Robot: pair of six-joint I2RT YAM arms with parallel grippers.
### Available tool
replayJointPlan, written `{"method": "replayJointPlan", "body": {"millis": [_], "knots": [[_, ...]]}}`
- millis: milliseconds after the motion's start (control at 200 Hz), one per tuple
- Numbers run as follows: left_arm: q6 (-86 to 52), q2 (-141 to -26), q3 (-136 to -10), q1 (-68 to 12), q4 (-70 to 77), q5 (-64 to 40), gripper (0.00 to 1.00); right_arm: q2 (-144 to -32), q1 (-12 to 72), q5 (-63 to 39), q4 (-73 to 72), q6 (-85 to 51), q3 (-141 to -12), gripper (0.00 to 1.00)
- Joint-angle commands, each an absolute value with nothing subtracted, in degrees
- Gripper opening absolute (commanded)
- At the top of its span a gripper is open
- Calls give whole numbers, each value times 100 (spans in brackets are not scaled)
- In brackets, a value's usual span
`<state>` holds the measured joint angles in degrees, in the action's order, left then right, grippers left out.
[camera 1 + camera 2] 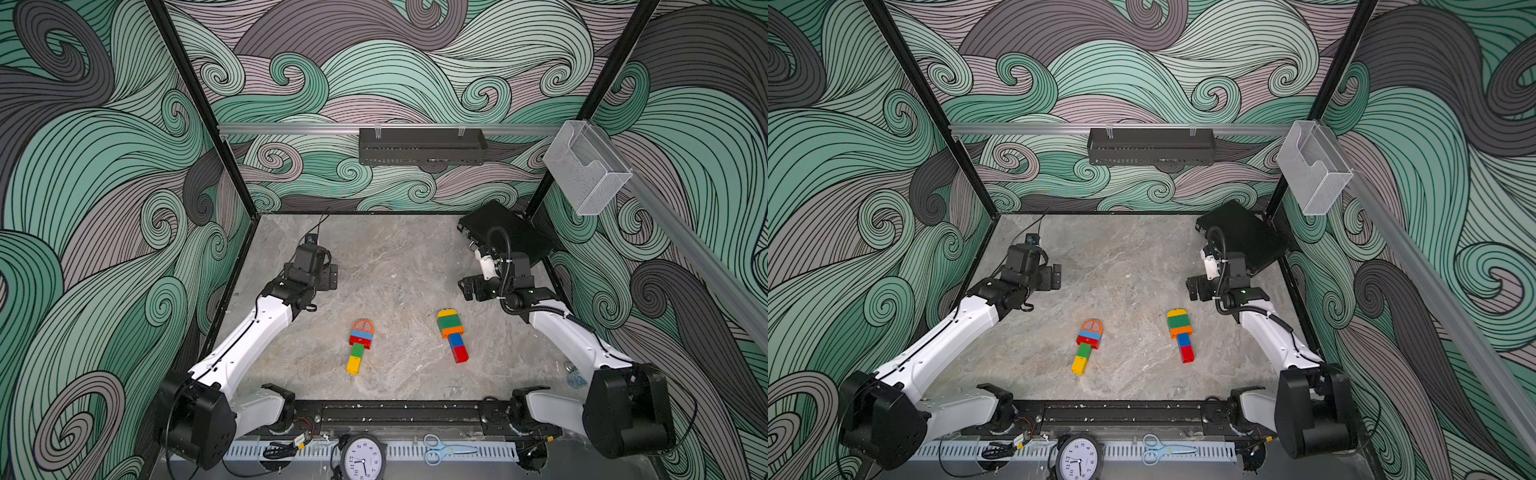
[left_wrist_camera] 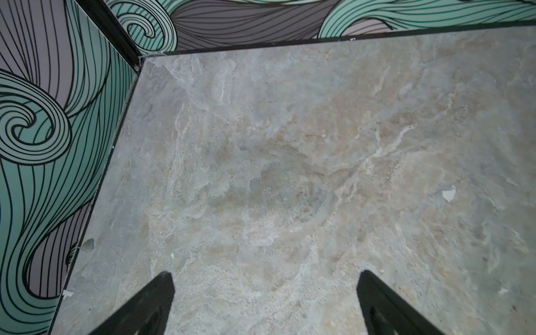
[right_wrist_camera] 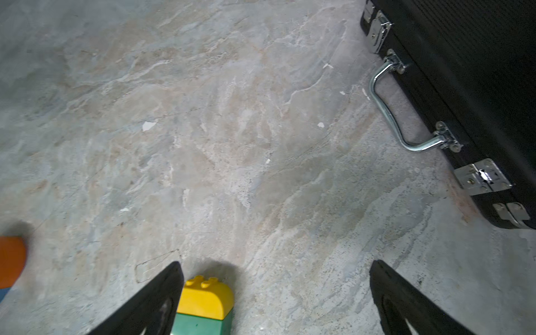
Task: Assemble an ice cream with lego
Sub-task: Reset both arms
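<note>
Two lego stacks lie flat on the marble table (image 1: pixel 395 266) in both top views. The left lego stack (image 1: pixel 360 346) (image 1: pixel 1087 345) runs from an orange round top through blue, red and green to yellow. The right lego stack (image 1: pixel 452 334) (image 1: pixel 1180 334) has a yellow round top, then green, orange, blue and red. My left gripper (image 1: pixel 329 277) (image 2: pixel 266 274) is open over bare table, behind the left stack. My right gripper (image 1: pixel 468 289) (image 3: pixel 276 263) is open and holds nothing. The yellow round top (image 3: pixel 207 298) lies on the table beside one finger (image 3: pixel 162 293).
A black case (image 1: pixel 507 232) with a chrome handle (image 3: pixel 388 110) lies in the far right corner, close behind the right arm. A black basket (image 1: pixel 422 146) and a clear box (image 1: pixel 586 166) hang on the walls. A clock (image 1: pixel 363 459) and scissors (image 1: pixel 444 449) sit at the front rail.
</note>
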<state>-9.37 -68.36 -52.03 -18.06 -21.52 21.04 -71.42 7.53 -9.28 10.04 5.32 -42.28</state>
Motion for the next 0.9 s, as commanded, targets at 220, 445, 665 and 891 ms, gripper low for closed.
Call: {"method": "replayJointPlan", "body": {"millis": [220, 445, 665, 891], "knots": [[-254, -6716, -4132, -883, 576, 1812, 98, -7386, 420, -620, -1621, 923, -3244, 99], [-175, -7057, -3774, -608, 1286, 1532, 99, -7745, 404, -684, -2596, 1010, -2870, 99], [-143, -6985, -3248, -478, 1589, 1592, 99, -7924, 397, -627, -3185, 1006, -2656, 99], [-88, -7300, -2902, -226, 2413, 1513, 99, -8174, 396, -778, -3895, 917, -2483, 99]]}}
